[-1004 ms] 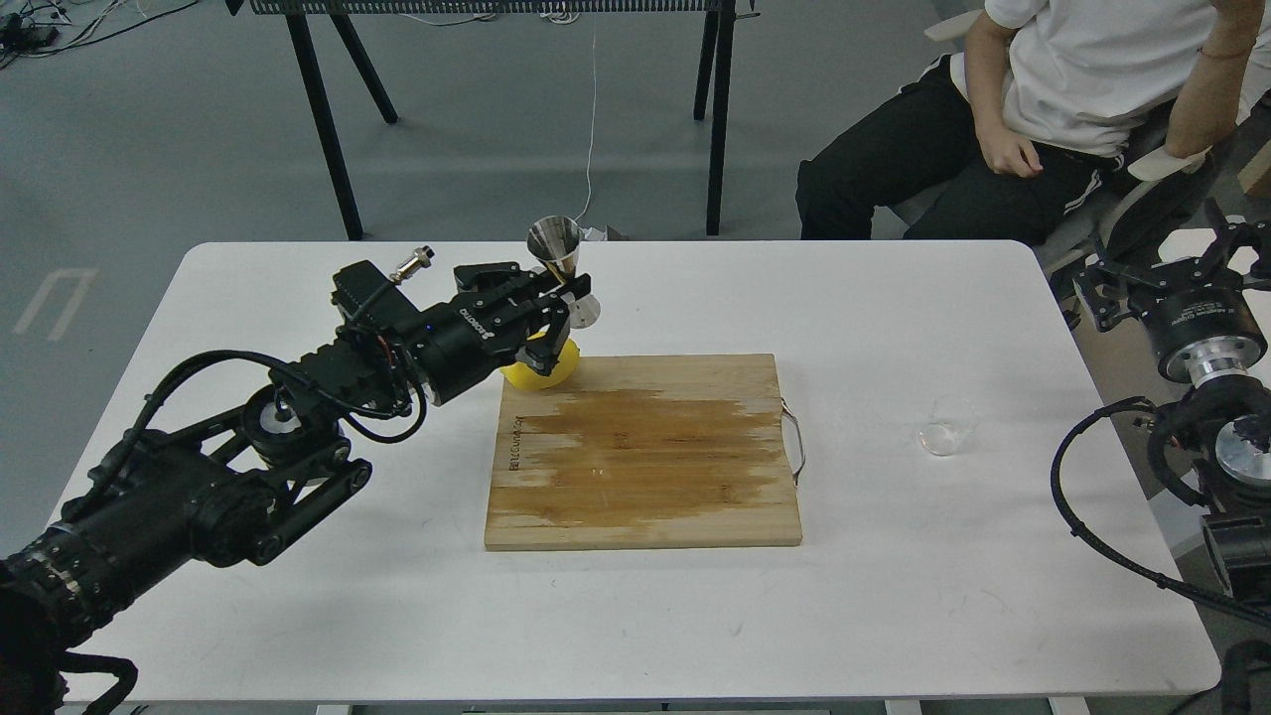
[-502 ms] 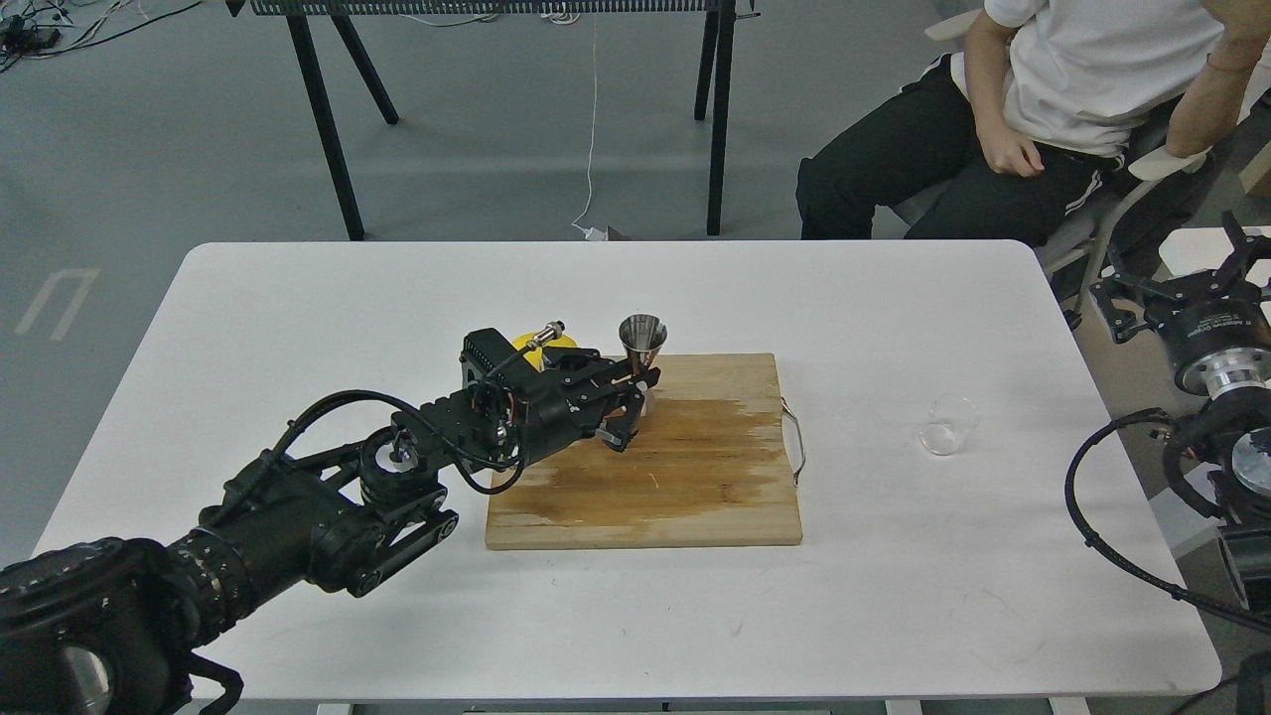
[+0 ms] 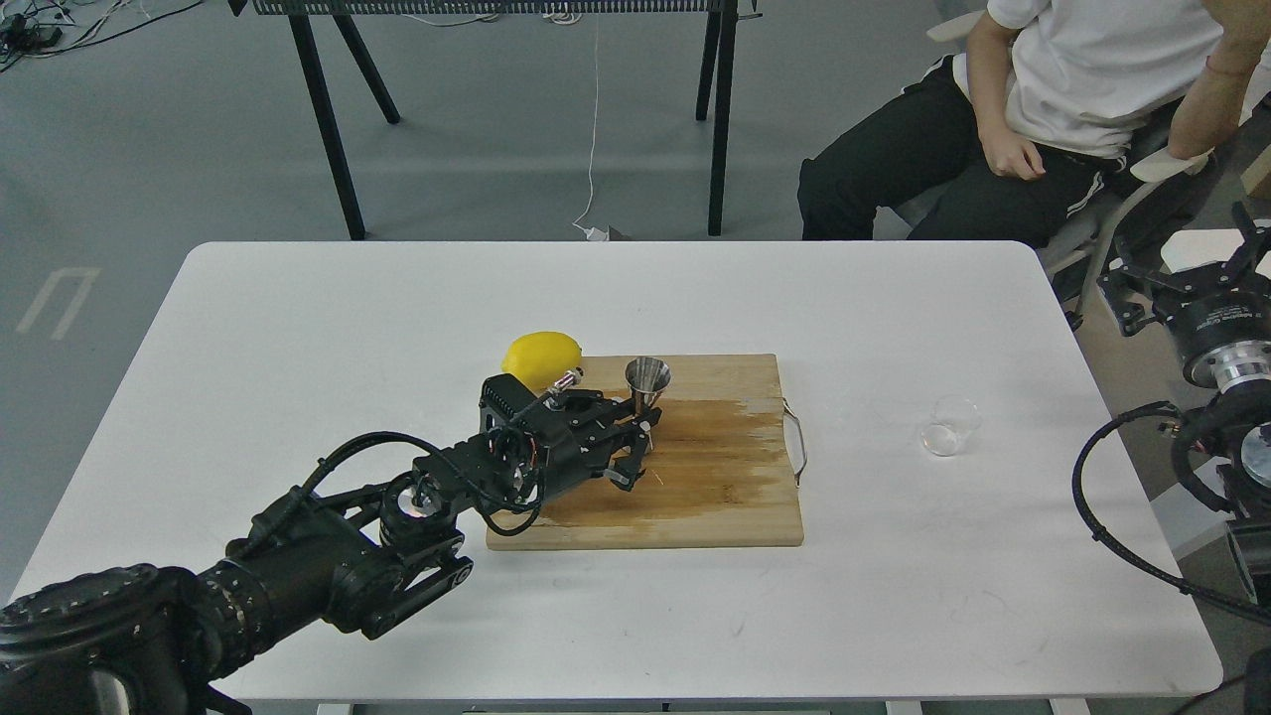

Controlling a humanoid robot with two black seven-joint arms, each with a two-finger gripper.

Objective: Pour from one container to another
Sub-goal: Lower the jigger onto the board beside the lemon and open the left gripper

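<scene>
White tabletop (image 3: 298,298) carries your wooden cutting board (image 3: 695,497); your left tool (image 3: 635,437) is clamped on the shiny steel hourglass jigger (image 3: 646,382), upright to receive. Small clear glass cup (image 3: 948,425) waits near your right tool (image 3: 1187,283), which is open and empty.

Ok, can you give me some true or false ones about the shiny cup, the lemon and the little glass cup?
1. The left gripper holds the steel jigger over the wooden board. True.
2. The lemon sits inside the glass cup. False: it lies at the board's far left corner.
3. The glass cup stands on the board. False: it is on the white table, right of the board.
4. The jigger is upright. True.
</scene>
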